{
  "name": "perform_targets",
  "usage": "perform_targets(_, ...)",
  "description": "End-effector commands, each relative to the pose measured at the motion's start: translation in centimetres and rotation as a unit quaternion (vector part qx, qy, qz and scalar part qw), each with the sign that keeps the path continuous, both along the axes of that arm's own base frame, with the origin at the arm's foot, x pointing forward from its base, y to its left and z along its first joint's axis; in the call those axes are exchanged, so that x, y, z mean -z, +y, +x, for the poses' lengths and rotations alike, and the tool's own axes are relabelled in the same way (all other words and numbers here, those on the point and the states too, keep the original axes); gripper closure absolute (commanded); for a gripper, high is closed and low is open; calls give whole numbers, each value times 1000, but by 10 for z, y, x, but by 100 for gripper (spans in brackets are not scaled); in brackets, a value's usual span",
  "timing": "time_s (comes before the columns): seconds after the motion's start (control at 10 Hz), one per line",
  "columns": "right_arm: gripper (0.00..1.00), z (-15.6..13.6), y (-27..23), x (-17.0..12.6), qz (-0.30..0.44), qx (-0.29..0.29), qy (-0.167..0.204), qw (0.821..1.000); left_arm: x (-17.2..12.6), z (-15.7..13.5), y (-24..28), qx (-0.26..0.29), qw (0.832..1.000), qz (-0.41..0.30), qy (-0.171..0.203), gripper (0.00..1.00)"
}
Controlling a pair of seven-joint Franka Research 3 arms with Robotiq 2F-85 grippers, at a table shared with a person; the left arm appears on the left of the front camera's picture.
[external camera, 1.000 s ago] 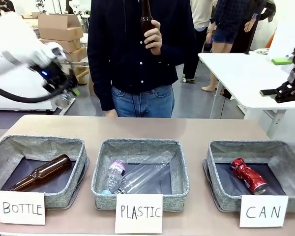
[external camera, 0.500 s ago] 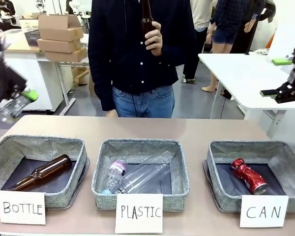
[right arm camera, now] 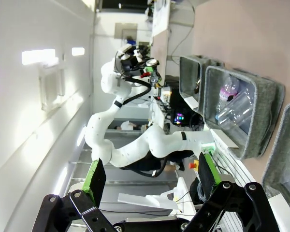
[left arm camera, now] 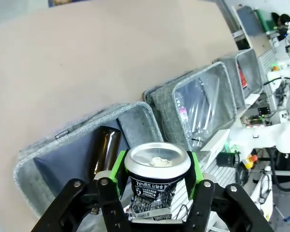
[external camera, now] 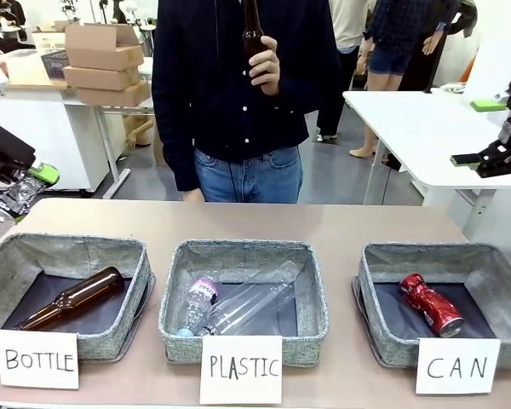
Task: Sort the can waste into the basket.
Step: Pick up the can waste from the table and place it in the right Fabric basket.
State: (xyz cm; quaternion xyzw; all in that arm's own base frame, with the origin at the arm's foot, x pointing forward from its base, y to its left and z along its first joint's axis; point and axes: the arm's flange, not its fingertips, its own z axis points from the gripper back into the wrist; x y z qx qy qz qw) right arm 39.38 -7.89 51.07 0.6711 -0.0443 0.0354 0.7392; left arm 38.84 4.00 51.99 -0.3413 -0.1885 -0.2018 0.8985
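At the left edge of the frame, the left tool (external camera: 23,186) is clamped on a crumpled silvery can (external camera: 8,201), held in the air above the near-left corner of the tabletop (external camera: 324,223). Three grey baskets stand in a row across the lower frame. The BOTTLE basket (external camera: 68,245) at the left holds a brown glass bottle (external camera: 72,298), the PLASTIC basket (external camera: 238,249) in the middle holds clear plastic bottles (external camera: 247,305), and the CAN basket (external camera: 443,252) at the right holds a red can (external camera: 431,304). At upper centre a person (external camera: 213,102) stands behind the tabletop, one hand (external camera: 266,66) gripping an upright brown bottle (external camera: 254,38).
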Motion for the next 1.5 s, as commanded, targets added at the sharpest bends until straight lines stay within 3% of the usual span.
perform_targets(0.0, 0, -17, -21, -37, -78, 34, -58, 995, -2, 19, -69, 44, 996, 39, -63, 43)
perform_targets(0.1, 0, -33, -49, -57, -123, 78, -84, 986, -13, 37, -152, 139, 984, 37, -104, 43)
perform_targets(0.2, 0, -50, -89, -63, -174, 153, -80, 969, -24, 36, -237, 221, 962, 57, -152, 43)
perform_targets(0.3, 0, -68, -127, -64, -184, 197, -66, 961, -33, 27, -293, 258, 944, 62, -197, 43)
perform_targets(0.5, 0, -112, -197, -56, -202, 274, -43, 939, -31, 12, -386, 350, 911, 18, -217, 43)
perform_targets(0.6, 0, -140, -229, -47, -191, 304, -36, 933, -13, -3, -441, 407, 886, -33, -217, 43)
perform_targets(0.7, 0, -160, -249, -32, -155, 319, -36, 934, 7, -28, -485, 436, 862, -76, -245, 43)
perform_targets(0.8, 0, -170, -261, -16, -117, 336, -36, 934, 23, -48, -528, 446, 836, -111, -300, 43)
perform_targets(0.9, 0, -160, -244, -41, -184, 317, -30, 930, 36, -57, -567, 465, 818, -121, -316, 43)
perform_targets(1.0, 0, -160, -244, -41, -184, 317, -30, 930, 52, -56, -597, 475, 803, -119, -340, 43)
perform_targets(1.1, 0, -160, -244, -41, -184, 317, -30, 930, 68, -54, -622, 478, 798, -119, -347, 43)
perform_targets(1.2, 0, -160, -244, -41, -184, 317, -30, 930, 88, -55, -638, 447, 826, -109, -326, 43)
perform_targets(1.3, 0, -160, -244, -41, -184, 317, -30, 930, 59, -73, -608, 475, 810, -106, -325, 43)
perform_targets(1.4, 0, -160, -244, -41, -184, 317, -30, 930, 59, -73, -608, 475, 810, -106, -325, 43)
